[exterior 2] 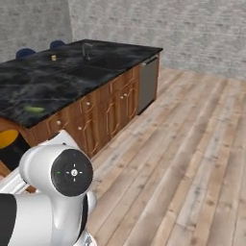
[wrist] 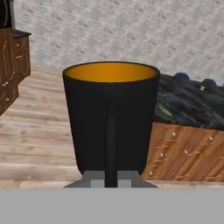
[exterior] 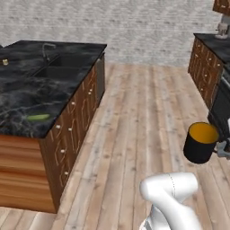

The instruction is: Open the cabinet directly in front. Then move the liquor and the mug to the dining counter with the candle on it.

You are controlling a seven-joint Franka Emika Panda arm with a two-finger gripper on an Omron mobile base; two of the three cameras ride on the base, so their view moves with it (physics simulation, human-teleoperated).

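Mug (wrist: 111, 116) in transit: the black cup with its orange inside sits upright in the claw (wrist: 111, 178), whose jaws are pinched nearly shut on the thin handle, the cup's body just beyond the fingertips and carried clear above the plank floor (exterior: 134, 117). Seen from the left base, the mug (exterior: 201, 142) hangs out to the arm's right, well apart from any worktop. Beyond the claw and off to one side stands the dining counter (wrist: 188, 103), its black veined slab reaching toward blue stools (wrist: 181, 76) at the far edge; a small yellowish thing (exterior: 5, 62) there may be the candle, too small to tell. Judged from this, the mug is picked up but not yet delivered; setting it down remains, and the liquor's whereabouts cannot be told.
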